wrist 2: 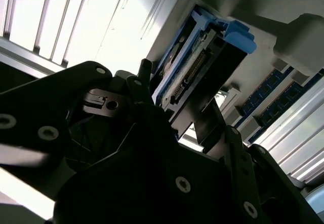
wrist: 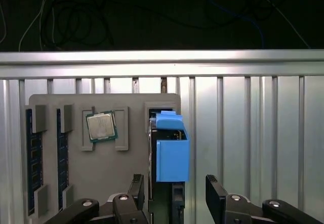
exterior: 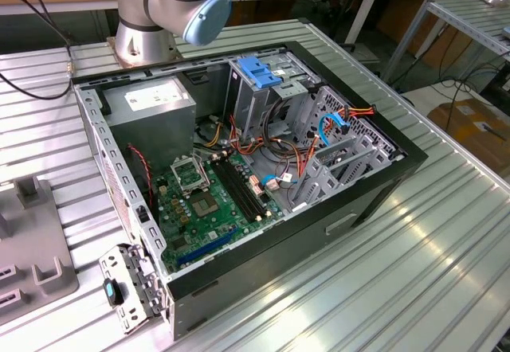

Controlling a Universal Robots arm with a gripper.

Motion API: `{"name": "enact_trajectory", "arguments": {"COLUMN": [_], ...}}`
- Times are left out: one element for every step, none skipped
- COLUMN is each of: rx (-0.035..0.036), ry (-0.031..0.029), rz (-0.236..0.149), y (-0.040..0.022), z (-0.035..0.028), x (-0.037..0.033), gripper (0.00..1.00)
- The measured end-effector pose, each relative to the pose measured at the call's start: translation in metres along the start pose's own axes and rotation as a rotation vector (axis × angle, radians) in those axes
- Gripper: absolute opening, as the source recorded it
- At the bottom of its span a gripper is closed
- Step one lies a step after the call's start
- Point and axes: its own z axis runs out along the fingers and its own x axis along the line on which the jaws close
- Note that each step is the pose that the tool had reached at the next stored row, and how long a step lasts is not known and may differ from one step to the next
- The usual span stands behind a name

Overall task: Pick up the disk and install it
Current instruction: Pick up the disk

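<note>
The disk (wrist: pixel 172 155) stands on edge in a slot of a grey holder tray (wrist: pixel 131 107), with its bright blue carrier on top. My gripper (wrist: pixel 175 196) is open and straddles the disk, one black finger (wrist: pixel 136 191) close on one side and the other finger (wrist: pixel 215 193) a gap away on the other. Up close in the second wrist view, the disk (wrist 2: pixel 200 62) shows its connector edge and blue rail just beyond the black gripper linkage.
The tray also holds a processor chip (wrist: pixel 102 126) and memory sticks (wrist: pixel 33 158). In the exterior view an open computer case (exterior: pixel 382 185) lies on the ribbed metal table, its drive cage topped by a blue bracket (exterior: pixel 259 69). The arm's base (exterior: pixel 143 33) stands behind it.
</note>
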Motion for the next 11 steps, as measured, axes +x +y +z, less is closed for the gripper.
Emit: {"name": "enact_trajectory", "arguments": {"rx": [0.0, 0.0001, 0.0, -0.0001, 0.0, 0.0, 0.0, 0.0, 0.0, 0.0, 0.0], "ry": [0.0, -0.0001, 0.0, 0.0001, 0.0001, 0.0001, 0.0, 0.0, 0.0, 0.0, 0.0001], "rz": [0.0, 0.0, 0.0, 0.0, 0.0, 0.0, 0.0, 0.0, 0.0, 0.0, 0.0], "y": [0.0001, 0.0001, 0.0001, 0.0002, 0.0002, 0.0002, 0.0002, 0.0003, 0.0003, 0.0003, 0.0004], "z": [0.0, 0.0001, 0.0, 0.0, 0.0, 0.0, 0.0, 0.0, 0.0, 0.0, 0.0], "x": [0.0002, 0.0002, 0.0002, 0.0003, 0.0003, 0.0004, 0.0004, 0.0004, 0.0005, 0.0005, 0.0005], "gripper": [0.6, 0.6, 0.6, 0.6, 0.6, 0.6, 0.6, 0.6, 0.6, 0.6, 0.6]}}
